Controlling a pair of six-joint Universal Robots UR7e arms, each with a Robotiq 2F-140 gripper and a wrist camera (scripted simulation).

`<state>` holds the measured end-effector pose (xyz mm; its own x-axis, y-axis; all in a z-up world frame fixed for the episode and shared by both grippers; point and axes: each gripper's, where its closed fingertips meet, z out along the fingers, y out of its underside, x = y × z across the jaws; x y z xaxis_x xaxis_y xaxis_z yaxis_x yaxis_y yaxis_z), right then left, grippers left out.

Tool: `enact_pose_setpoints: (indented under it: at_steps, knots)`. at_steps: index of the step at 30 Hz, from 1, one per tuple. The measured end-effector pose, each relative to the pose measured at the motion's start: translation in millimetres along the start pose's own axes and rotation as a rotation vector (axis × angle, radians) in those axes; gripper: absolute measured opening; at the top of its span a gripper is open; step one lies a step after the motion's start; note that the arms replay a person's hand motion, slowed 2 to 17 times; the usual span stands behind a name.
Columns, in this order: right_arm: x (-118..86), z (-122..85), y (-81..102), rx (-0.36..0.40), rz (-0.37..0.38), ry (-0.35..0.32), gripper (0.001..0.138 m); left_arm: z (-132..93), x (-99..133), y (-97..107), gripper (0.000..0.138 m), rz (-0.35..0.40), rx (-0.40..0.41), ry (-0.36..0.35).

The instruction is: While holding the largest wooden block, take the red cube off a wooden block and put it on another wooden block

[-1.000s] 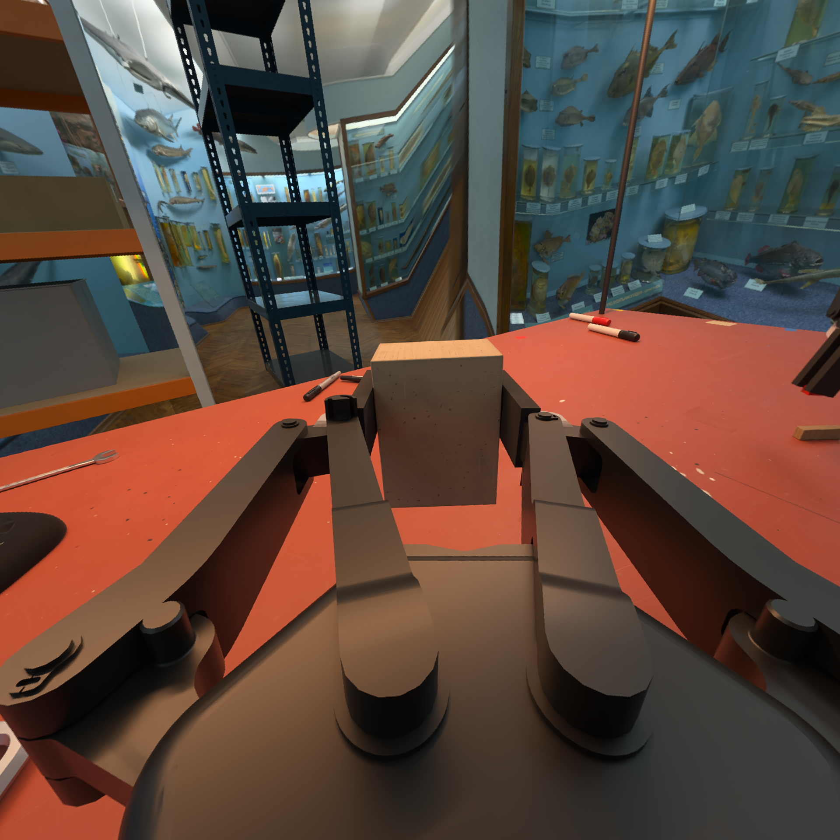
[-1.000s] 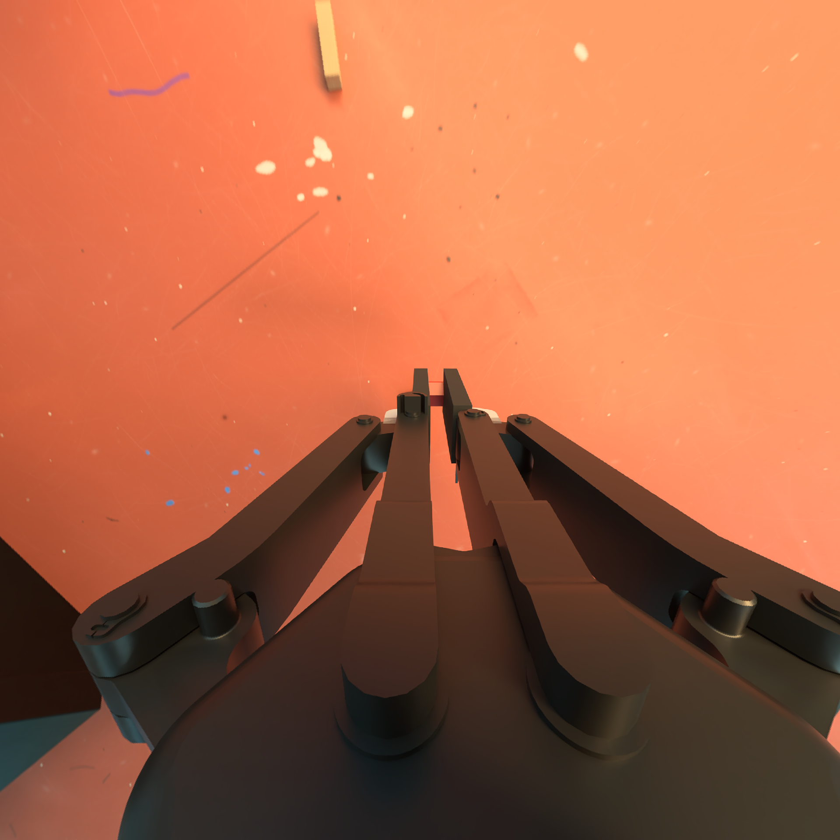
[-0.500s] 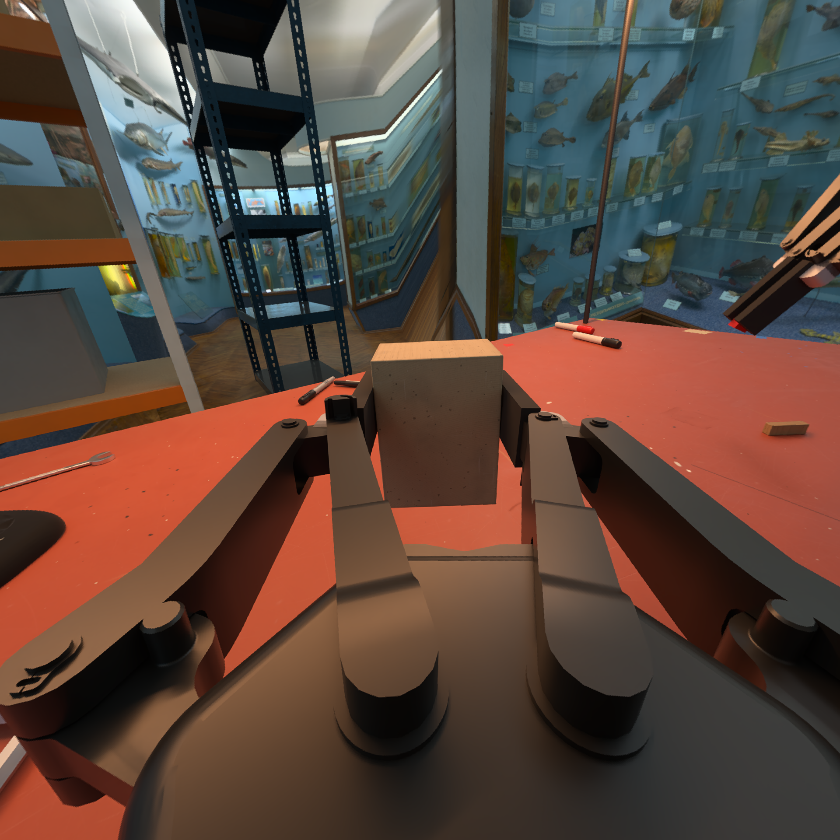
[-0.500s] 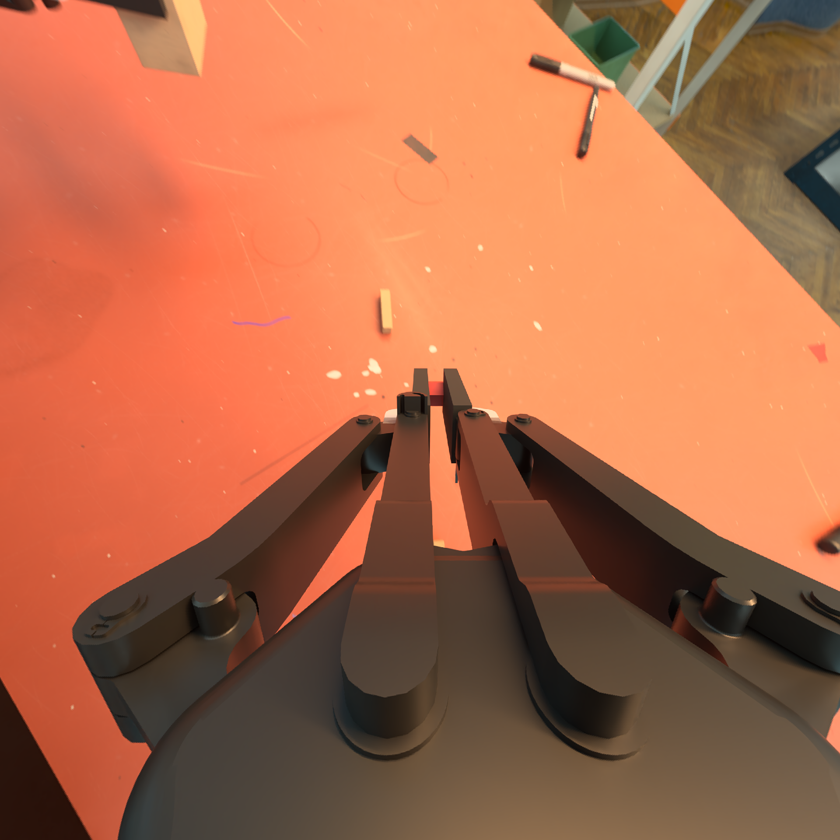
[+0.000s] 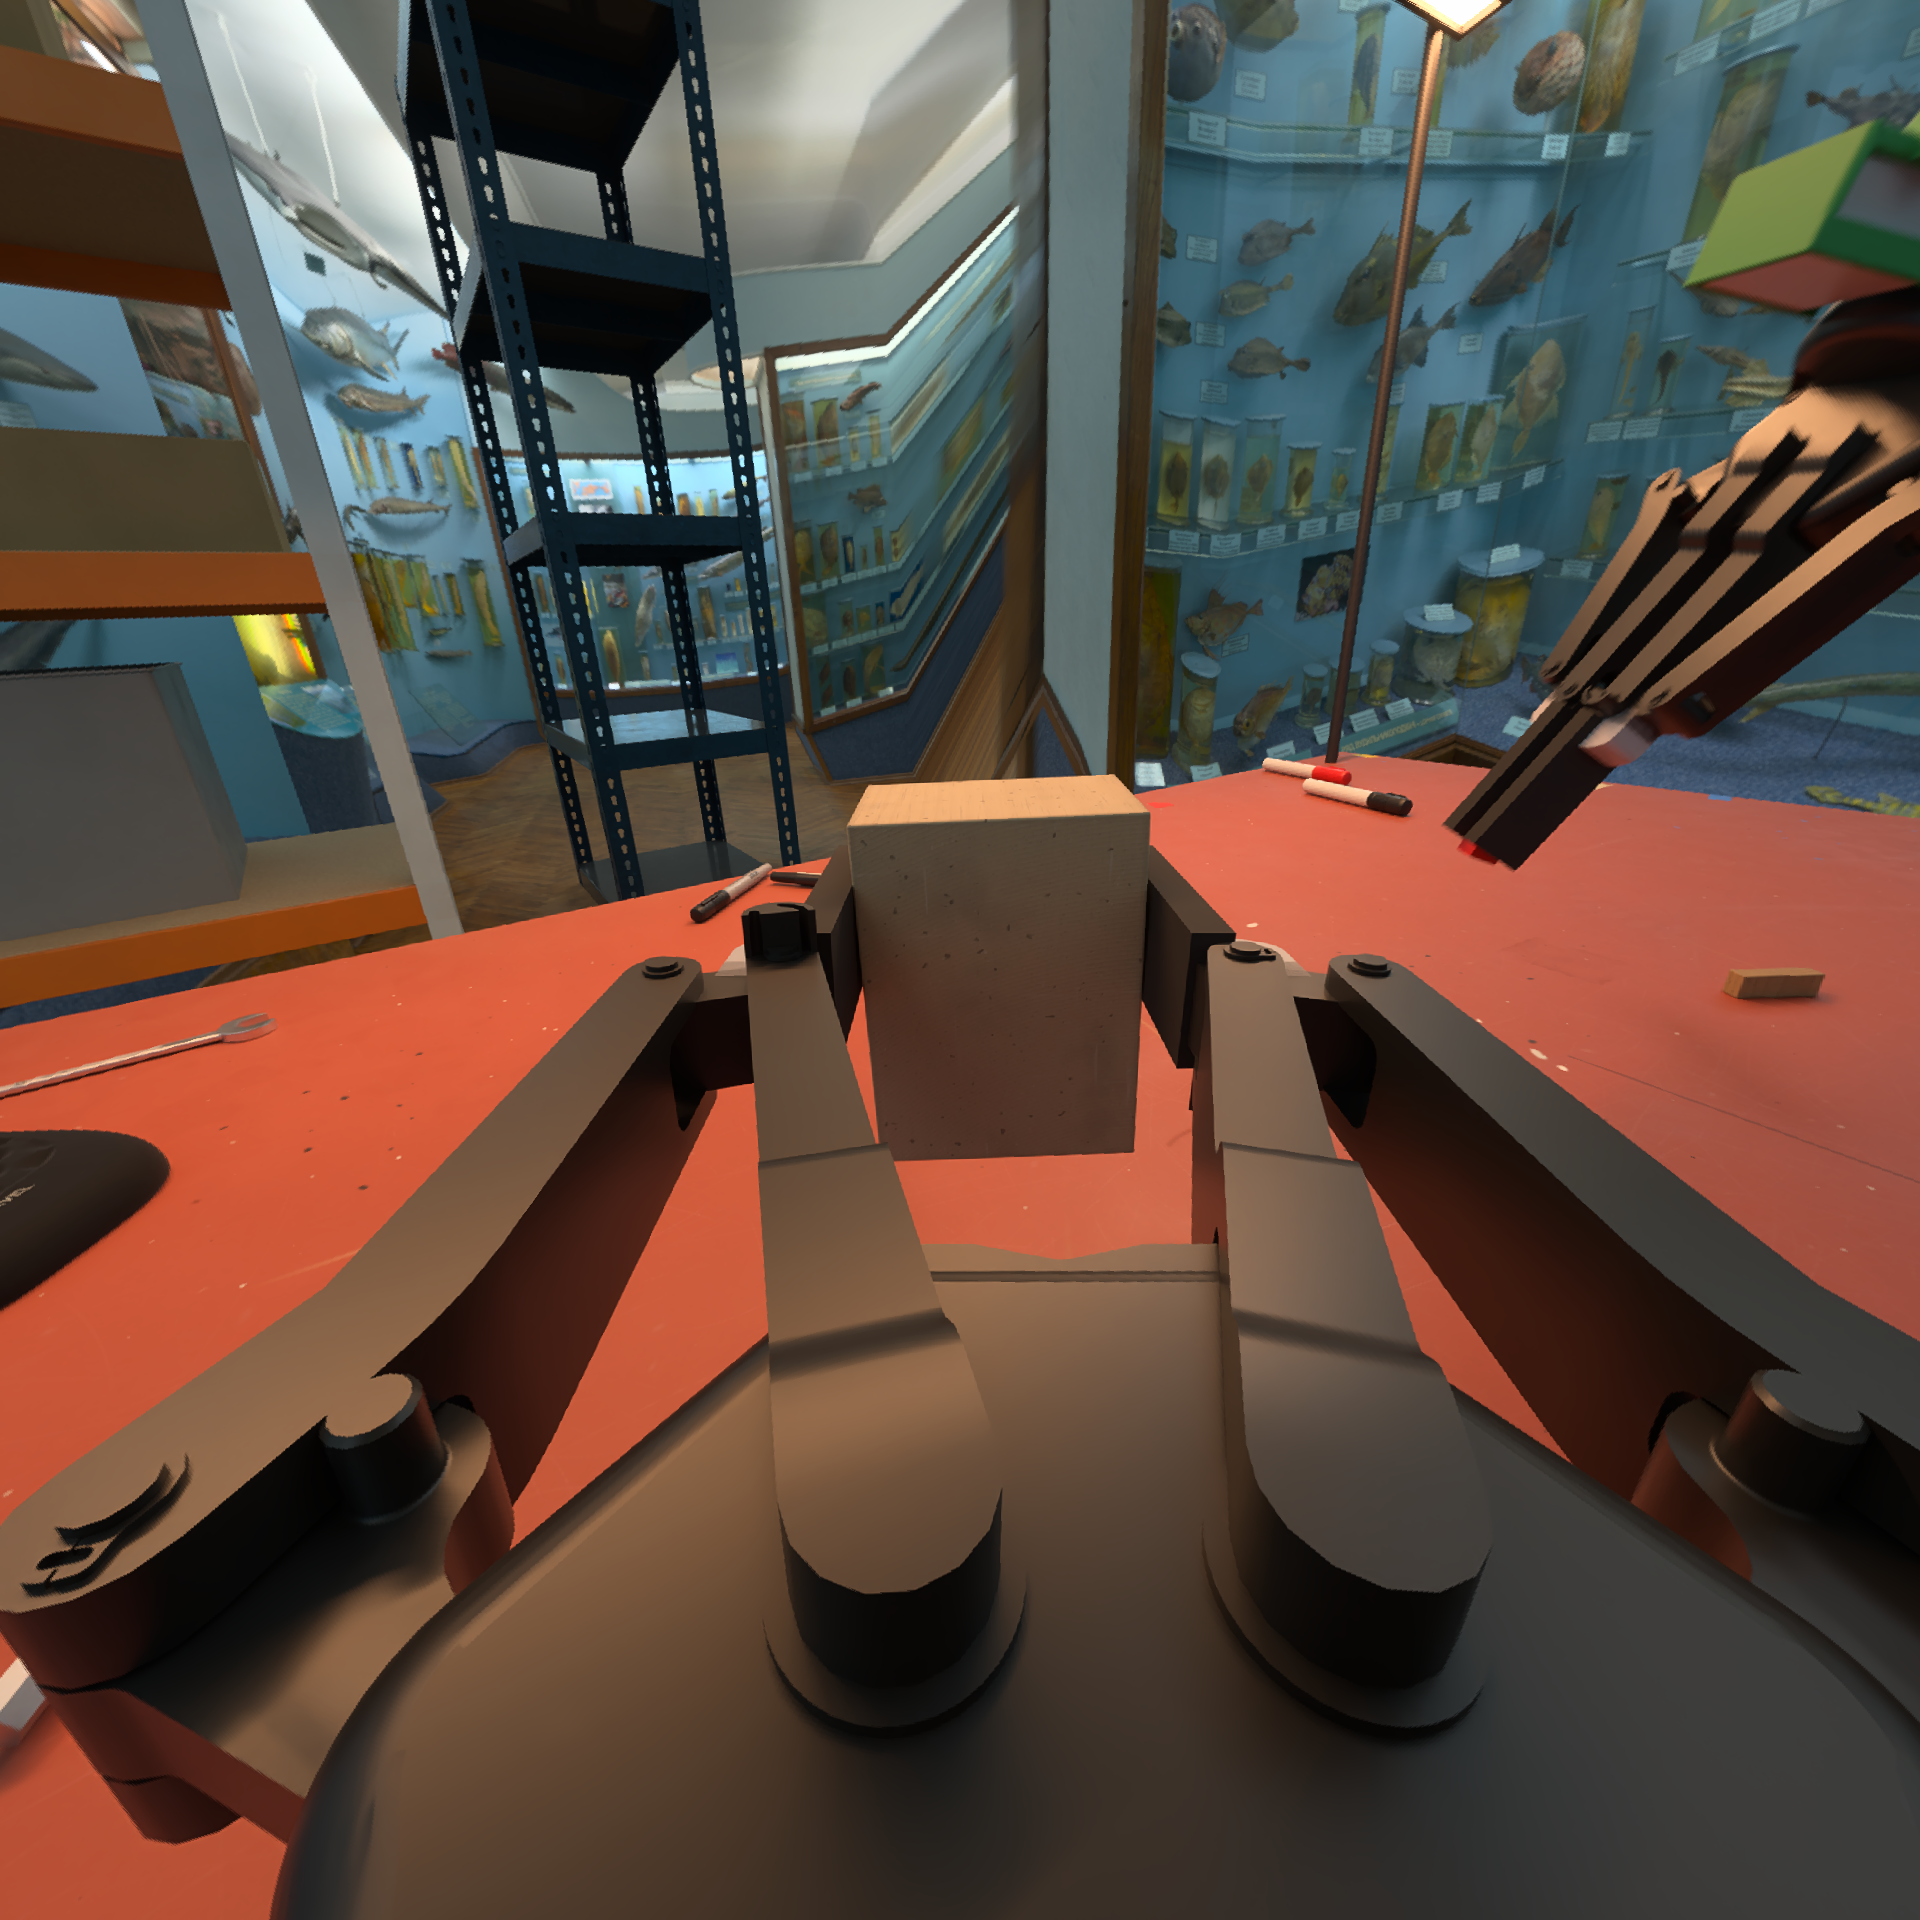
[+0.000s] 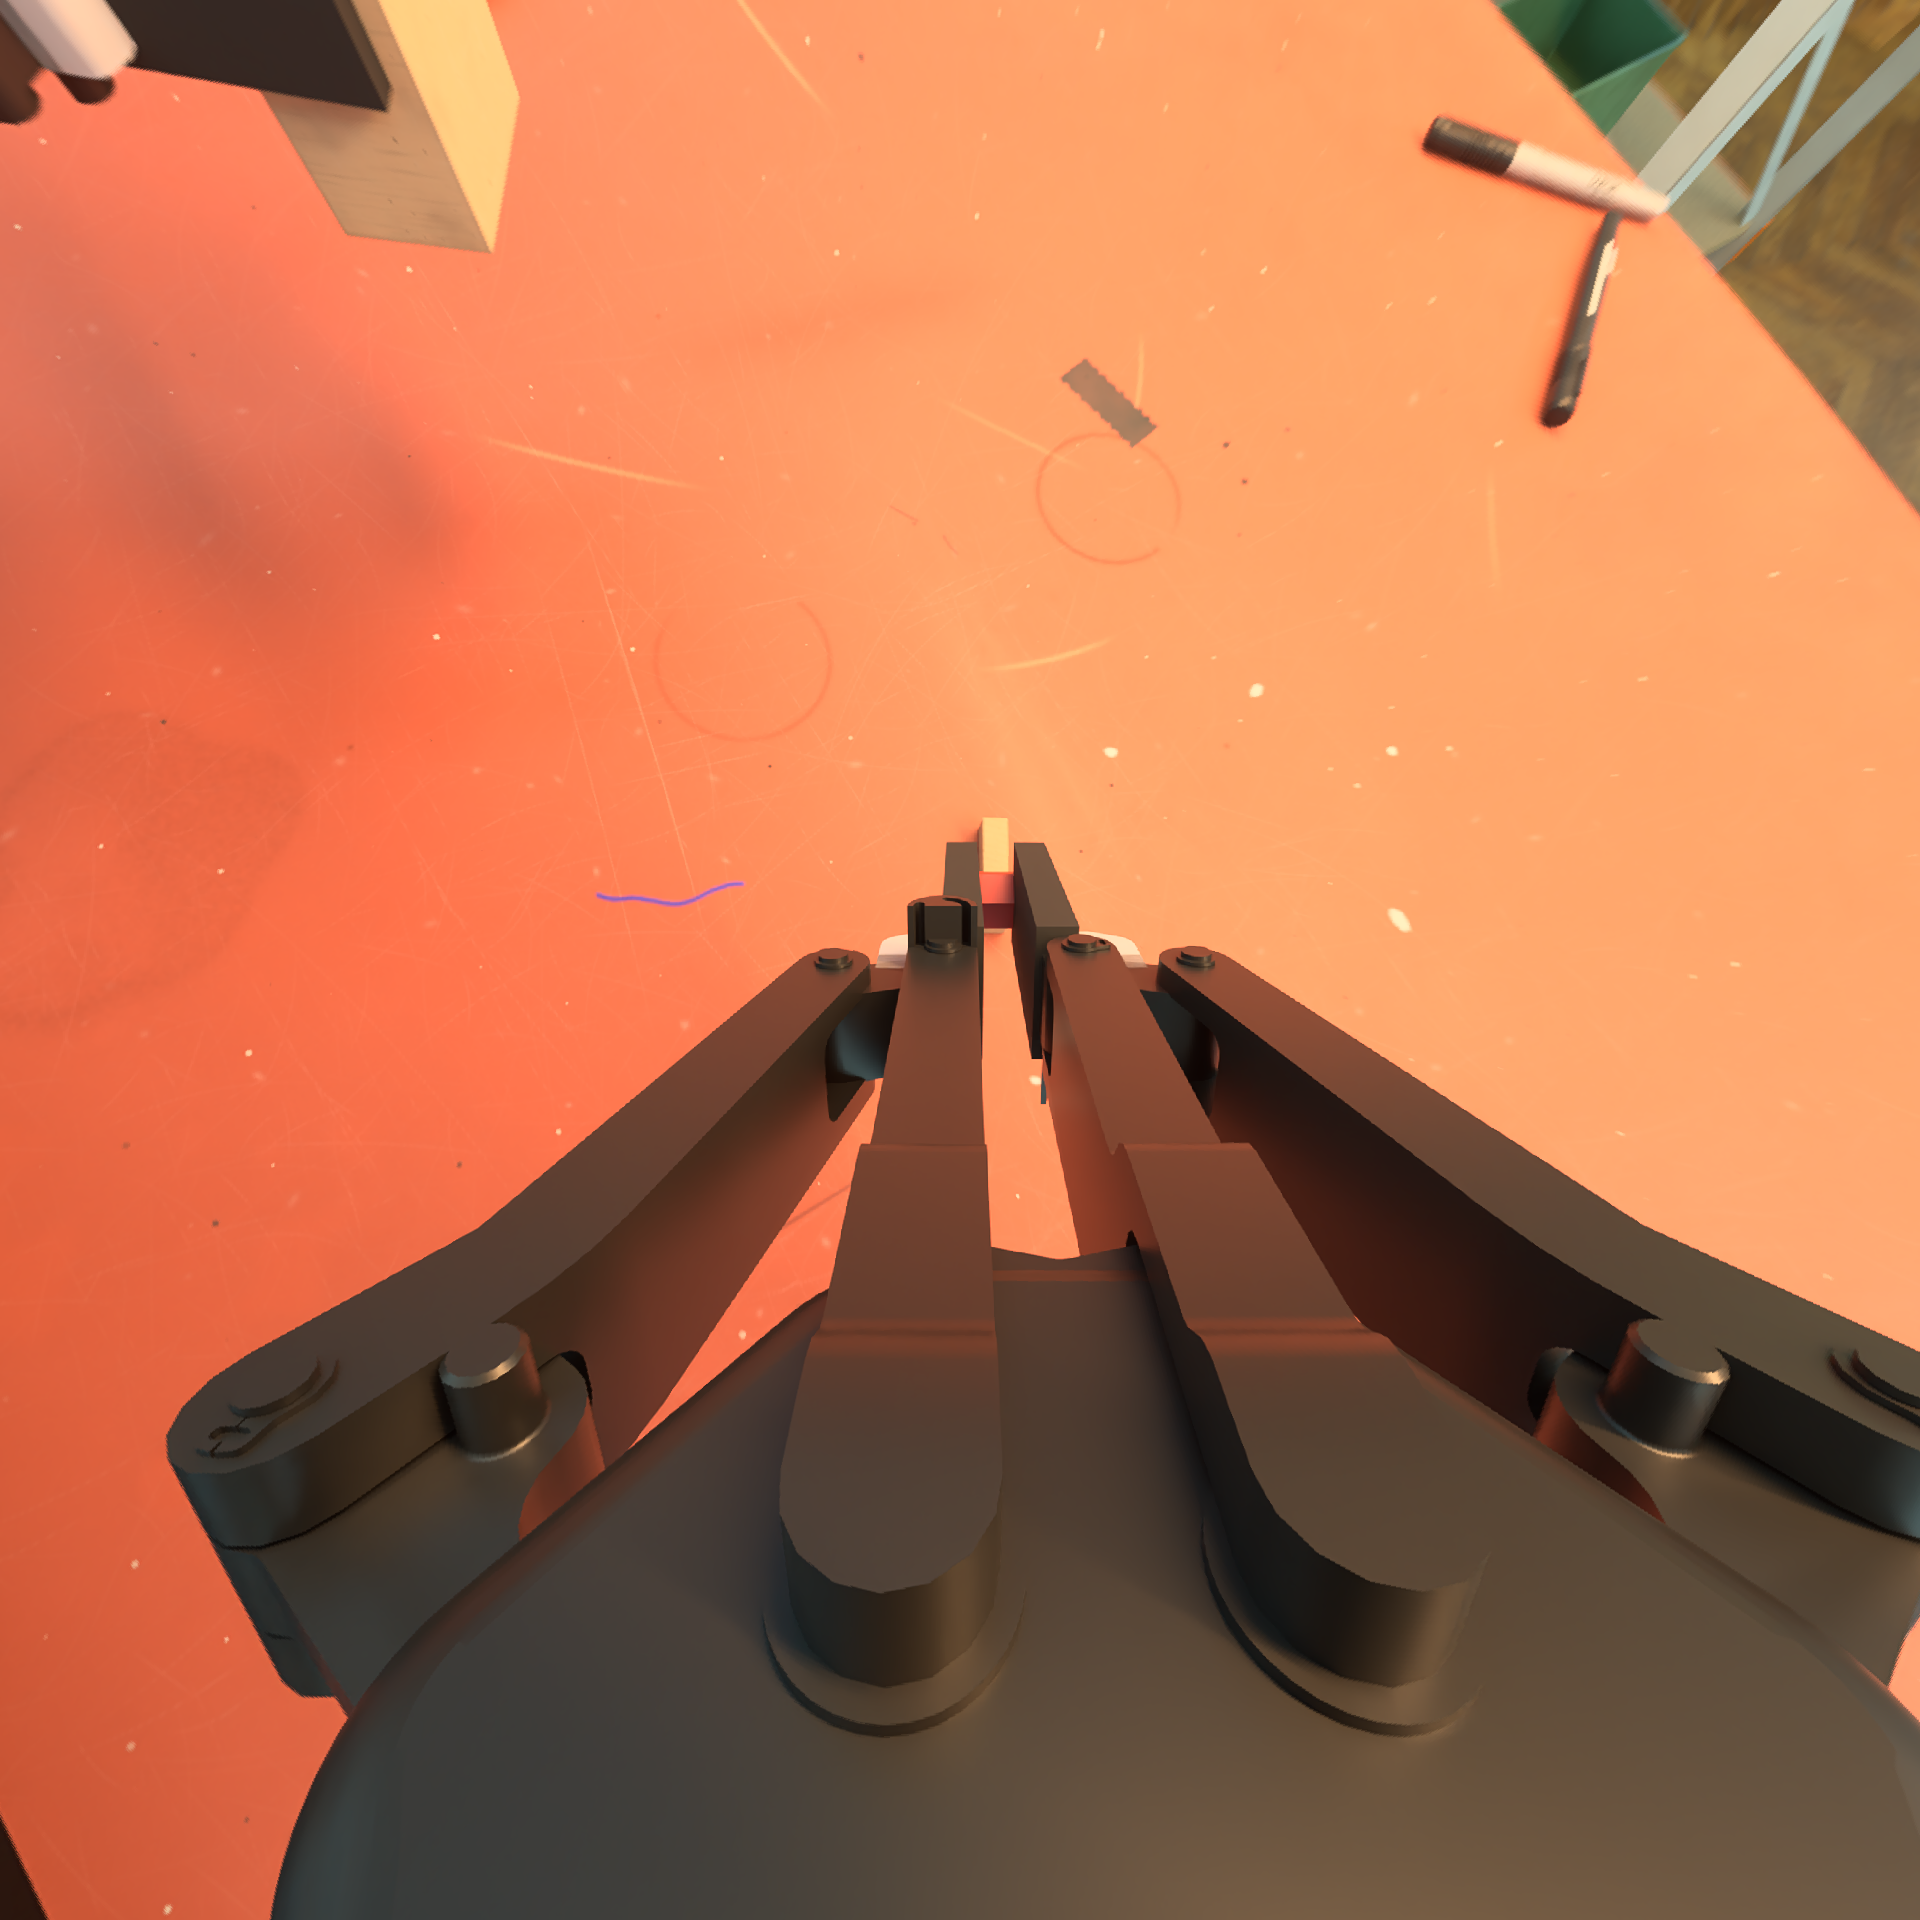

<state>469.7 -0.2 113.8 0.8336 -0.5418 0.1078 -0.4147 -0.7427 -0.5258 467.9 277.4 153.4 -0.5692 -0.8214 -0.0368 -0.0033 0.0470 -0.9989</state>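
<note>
My left gripper (image 5: 1000,935) is shut on the largest wooden block (image 5: 1000,961), a tall pale block held upright above the red table (image 5: 1558,1039). That block also shows at the top left of the right wrist view (image 6: 436,135). My right gripper (image 6: 995,878) is shut on the small red cube (image 6: 995,899) and holds it high above the table. In the left wrist view the right gripper (image 5: 1496,831) hangs at the right, with the cube's red tip (image 5: 1473,852) showing. A small flat wooden block (image 5: 1772,982) lies on the table, seen just past the fingertips in the right wrist view (image 6: 994,842).
Two markers (image 5: 1340,787) lie at the table's far edge, two more (image 6: 1558,208) near its corner. A metal tool (image 5: 135,1051) and a black pad (image 5: 62,1195) lie at the left. Shelving racks (image 5: 623,468) stand beyond the table.
My right gripper has risen and swung with the red cube, and the small flat block now lines up just beyond its fingertips. The left gripper has held the big block steady.
</note>
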Motion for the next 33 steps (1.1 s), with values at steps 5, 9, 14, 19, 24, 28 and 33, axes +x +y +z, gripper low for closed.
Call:
enact_pose_setpoints:
  at_steps: [5, 9, 14, 19, 24, 28, 33]
  knots:
    - [-2.3, 38.0, 0.8, -0.079, 0.027, -0.059, 0.009, -5.0, -4.9, 3.7, 0.063, -0.014, 0.004, 0.001]
    - [3.6, 62.0, 6.6, -0.151, 0.037, -0.072, 0.009, -8.5, -8.4, 7.2, 0.063, -0.03, 0.004, 0.006]
    - [8.9, 83.4, 11.9, -0.217, 0.04, -0.072, 0.009, -12.9, -11.4, 12.5, 0.063, -0.048, -0.004, 0.02]
    - [5.9, 95.3, 16.2, -0.272, 0.044, -0.098, 0.009, -17.7, -16.3, 17.4, 0.063, -0.057, -0.012, 0.025]
    - [5.2, 100.0, 17.2, -0.303, 0.039, -0.1, 0.01, -21.9, -22.1, 22.6, 0.063, -0.065, -0.019, 0.021]
    - [4.1, 101.5, 18.7, -0.318, 0.03, -0.096, 0.032, -24.7, -26.7, 26.4, 0.063, -0.073, -0.024, 0.016]
    - [3.0, 98.9, 16.8, -0.308, 0.014, -0.09, 0.044, -27.2, -32.3, 29.4, 0.063, -0.086, -0.022, 0.009]
